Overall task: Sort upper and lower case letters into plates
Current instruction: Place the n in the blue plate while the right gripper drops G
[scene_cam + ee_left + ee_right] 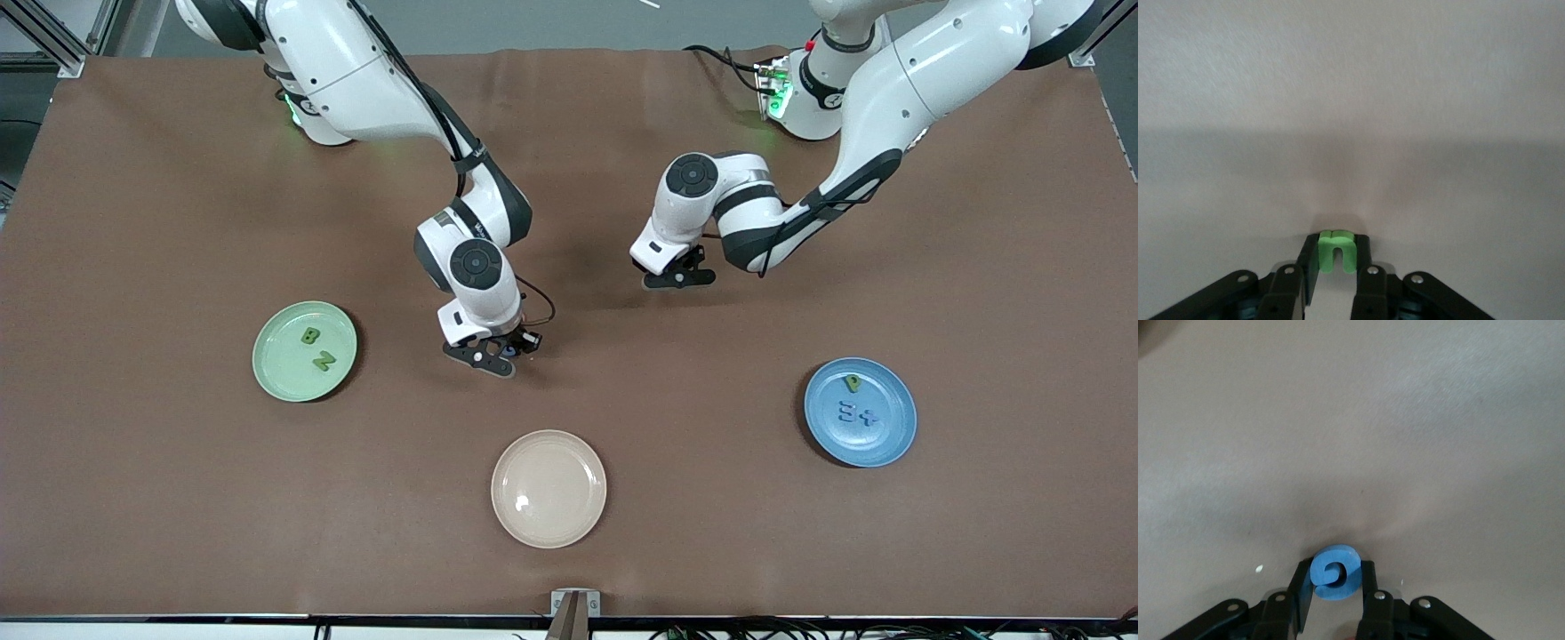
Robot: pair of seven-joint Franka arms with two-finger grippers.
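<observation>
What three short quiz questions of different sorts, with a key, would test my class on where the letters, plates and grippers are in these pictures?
1. True or false: the cream plate holds letters.
2. Which plate holds the green B? A) mint green plate B) blue plate
3. What does each gripper hold?

Key:
1. False; it holds none.
2. A; the green N lies beside the B.
3. The left gripper is shut on a green letter; the right gripper is shut on a blue letter. Both are down at the brown table.
</observation>
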